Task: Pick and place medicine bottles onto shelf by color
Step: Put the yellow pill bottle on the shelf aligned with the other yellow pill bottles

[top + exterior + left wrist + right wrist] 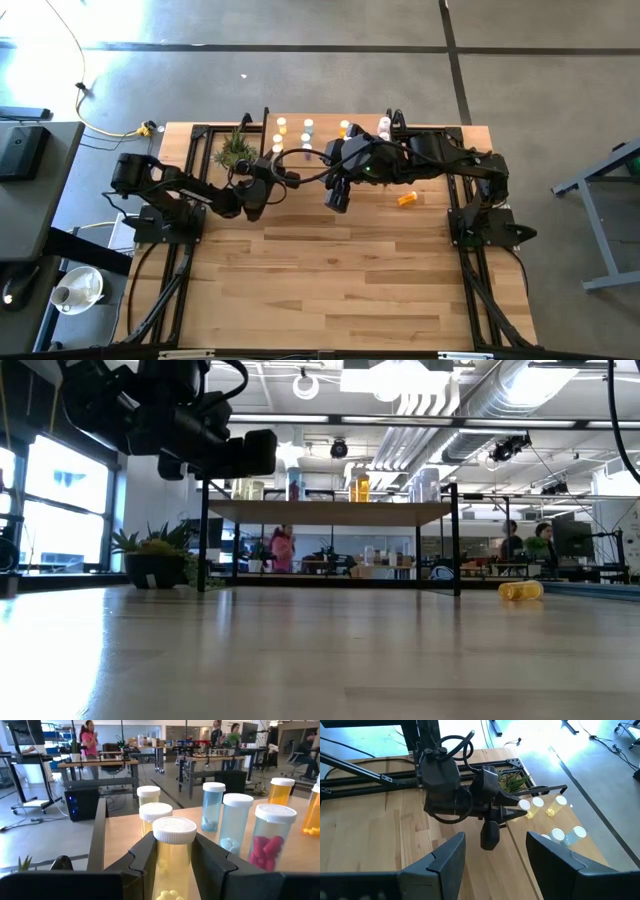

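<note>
Here, a yellow cylindrical pill bottle with a white cap [174, 855] is clamped between the dark fingers [144, 862] of the left gripper [175, 870] at the edge of the low light-wood shelf on black legs [125, 827], just in front of two more yellow bottles [155, 815], with pale blue bottles [235, 822] standing beside them. The right gripper [495, 851] is held above the wooden table [350, 270] with its fingers spread and nothing between them, while an orange bottle [407, 199] lies on its side on the table near the right arm.

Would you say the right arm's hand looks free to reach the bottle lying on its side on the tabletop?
Probably yes. The right hand hangs open and empty above bare tabletop, and the fallen orange bottle lies alone in the open, with nothing between them.
</note>
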Controlling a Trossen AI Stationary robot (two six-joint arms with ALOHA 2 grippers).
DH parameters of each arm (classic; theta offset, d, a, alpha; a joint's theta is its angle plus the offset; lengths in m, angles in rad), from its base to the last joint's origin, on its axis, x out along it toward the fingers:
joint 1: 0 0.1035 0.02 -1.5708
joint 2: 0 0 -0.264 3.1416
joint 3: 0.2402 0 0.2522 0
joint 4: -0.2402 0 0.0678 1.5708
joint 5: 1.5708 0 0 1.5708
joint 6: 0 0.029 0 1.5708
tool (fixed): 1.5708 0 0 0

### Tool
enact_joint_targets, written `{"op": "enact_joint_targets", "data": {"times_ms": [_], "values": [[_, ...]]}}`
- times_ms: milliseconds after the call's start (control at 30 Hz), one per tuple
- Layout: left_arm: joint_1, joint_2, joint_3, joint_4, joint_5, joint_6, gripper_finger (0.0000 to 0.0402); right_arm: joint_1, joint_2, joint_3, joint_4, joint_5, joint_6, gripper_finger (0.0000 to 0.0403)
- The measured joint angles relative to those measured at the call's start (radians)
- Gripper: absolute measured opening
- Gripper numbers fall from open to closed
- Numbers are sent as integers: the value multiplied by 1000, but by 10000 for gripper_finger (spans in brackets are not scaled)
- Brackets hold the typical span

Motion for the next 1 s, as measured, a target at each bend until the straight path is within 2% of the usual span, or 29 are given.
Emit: {"op": "enact_joint_targets", "data": {"times_ms": [733, 1000], "values": [[39, -1, 0, -28, 32, -49, 97, 0, 0, 0, 0, 0, 0, 200], [39, -1, 0, -29, 57, -76, 113, 0, 0, 0, 0, 0, -2, 200]]}}
